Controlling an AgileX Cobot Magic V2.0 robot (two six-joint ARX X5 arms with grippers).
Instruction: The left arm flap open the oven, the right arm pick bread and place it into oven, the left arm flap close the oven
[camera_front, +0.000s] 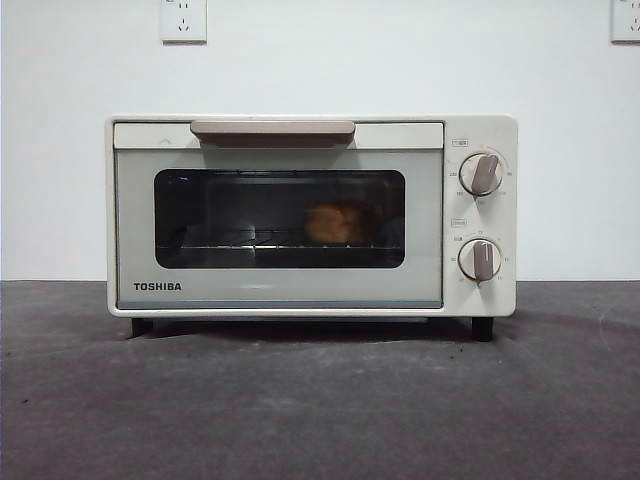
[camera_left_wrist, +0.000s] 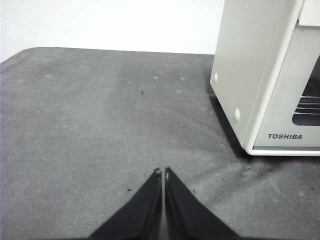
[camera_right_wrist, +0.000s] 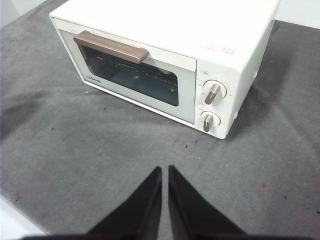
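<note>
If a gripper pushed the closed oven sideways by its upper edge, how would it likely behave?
The oven looks boxy and wide, so probably hard to tip. Its small dark feet on the grey mat likely grip, so it may resist sliding.

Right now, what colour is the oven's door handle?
The handle is beige-brown, clearest in the front view.

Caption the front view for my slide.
Golden-orange bread bun sits on the rack inside the closed cream-white TOSHIBA toaster oven.

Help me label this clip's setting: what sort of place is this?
Probably a lab or test bench, not a home kitchen: a lone TOSHIBA oven with bread inside stands on a grey mat before a bare white wall with wall sockets.
</note>
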